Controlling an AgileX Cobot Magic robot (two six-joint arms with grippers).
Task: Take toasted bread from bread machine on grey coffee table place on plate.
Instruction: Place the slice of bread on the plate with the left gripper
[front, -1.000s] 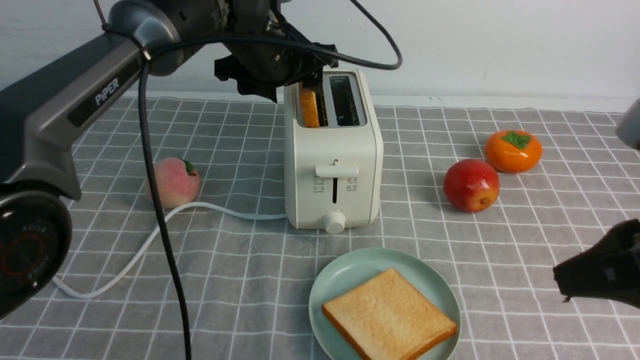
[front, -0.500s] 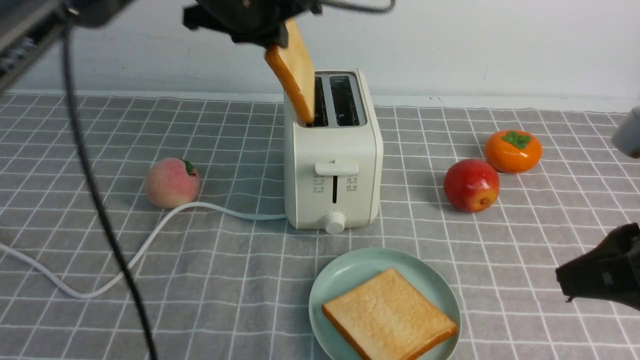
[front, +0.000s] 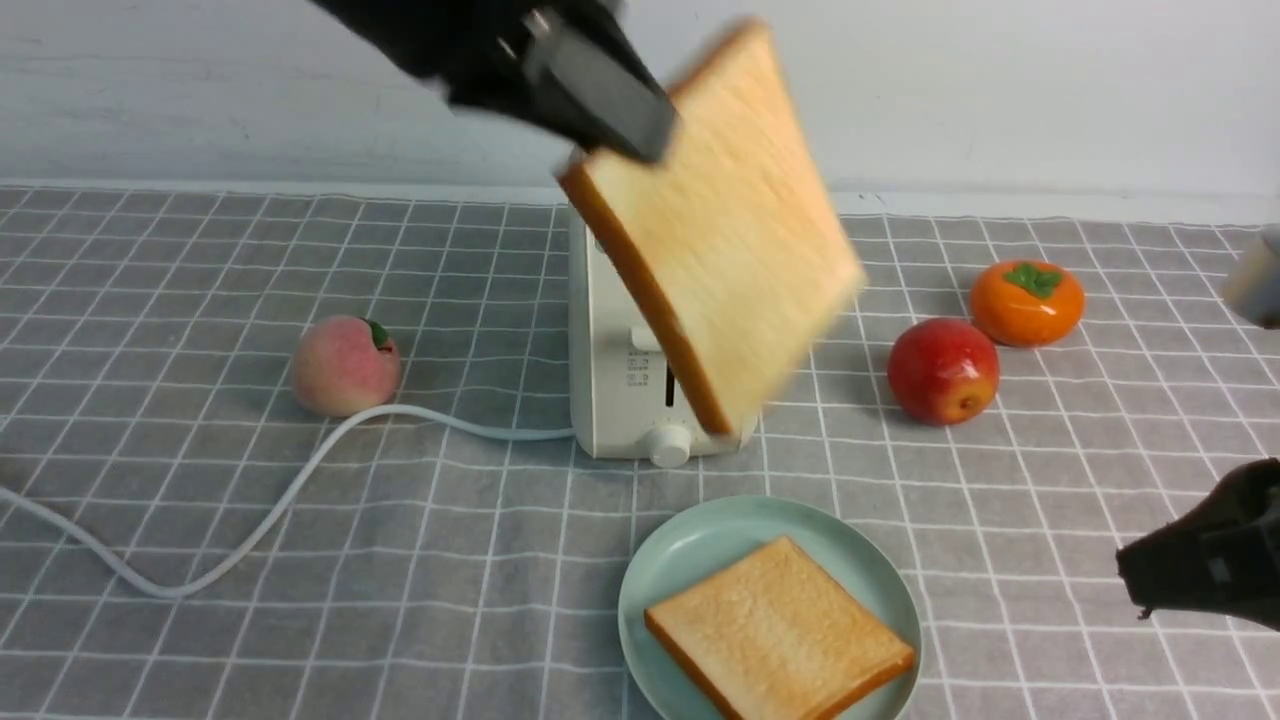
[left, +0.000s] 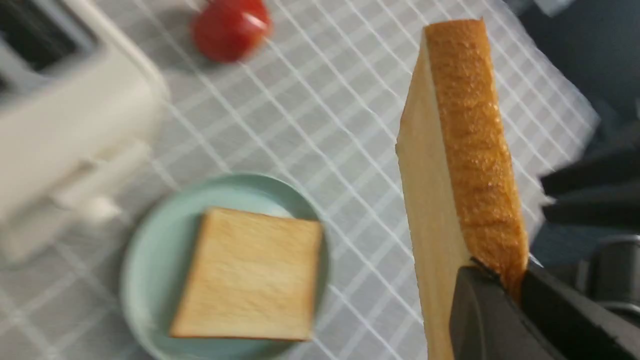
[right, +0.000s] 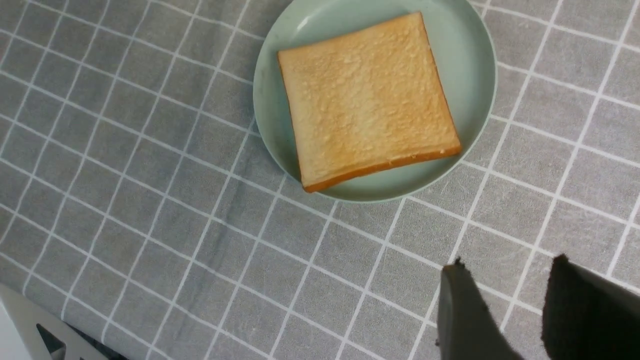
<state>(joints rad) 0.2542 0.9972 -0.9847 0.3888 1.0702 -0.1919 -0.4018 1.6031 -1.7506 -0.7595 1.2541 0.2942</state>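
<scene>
My left gripper (front: 600, 110) is shut on one slice of toasted bread (front: 720, 230) and holds it tilted in the air in front of the bread machine (front: 610, 380). In the left wrist view the held slice (left: 465, 150) is pinched at its crust between the gripper's (left: 505, 285) two jaws. The other slice (front: 775, 630) lies flat on the mint-green plate (front: 680, 550) in front of the toaster; it also shows in the right wrist view (right: 365, 95). My right gripper (front: 1140, 580) is open and empty above the grey coffee table (front: 450, 560), right of the plate.
A peach (front: 345, 365) lies left of the toaster, with the white cord (front: 250, 510) curving across the cloth. A red apple (front: 942, 370) and an orange persimmon (front: 1027, 300) lie to the right. A white wall stands behind.
My left gripper has lifted the slice out of the toaster's left slot and swung it up and toward the camera, tilting it. The right arm has barely moved.
</scene>
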